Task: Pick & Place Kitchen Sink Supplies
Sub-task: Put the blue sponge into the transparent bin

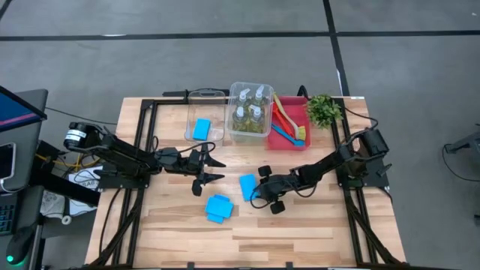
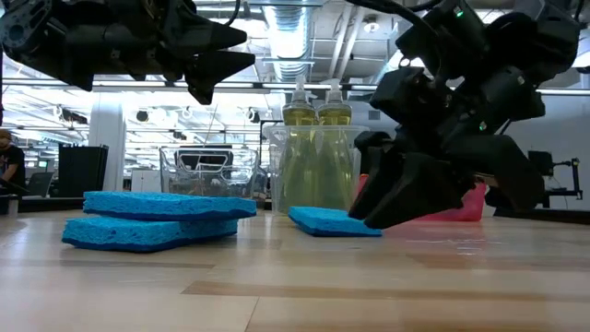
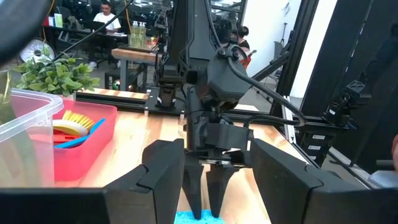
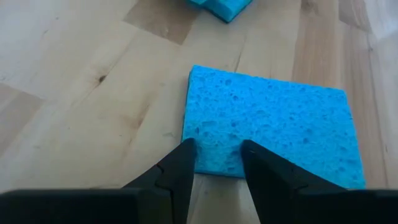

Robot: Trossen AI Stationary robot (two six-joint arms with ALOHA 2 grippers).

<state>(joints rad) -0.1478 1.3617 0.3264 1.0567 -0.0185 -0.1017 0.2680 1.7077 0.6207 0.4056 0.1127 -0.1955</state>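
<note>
On the pale wooden table (image 1: 300, 225), the right gripper (image 4: 214, 163) is down at the near edge of a flat blue sponge (image 4: 273, 127), its fingers narrowly parted astride that edge, and whether they pinch it I cannot tell. The left gripper (image 1: 214, 170) hangs above the boards, jaws apart and empty. Two more sponges (image 2: 157, 219) lie stacked nearby, with a bright workshop beyond.

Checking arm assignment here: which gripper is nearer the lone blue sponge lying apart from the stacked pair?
Right. The right gripper is down at the lone sponge, fingers at its edge. The left gripper hovers off to its left, above the table.
</note>
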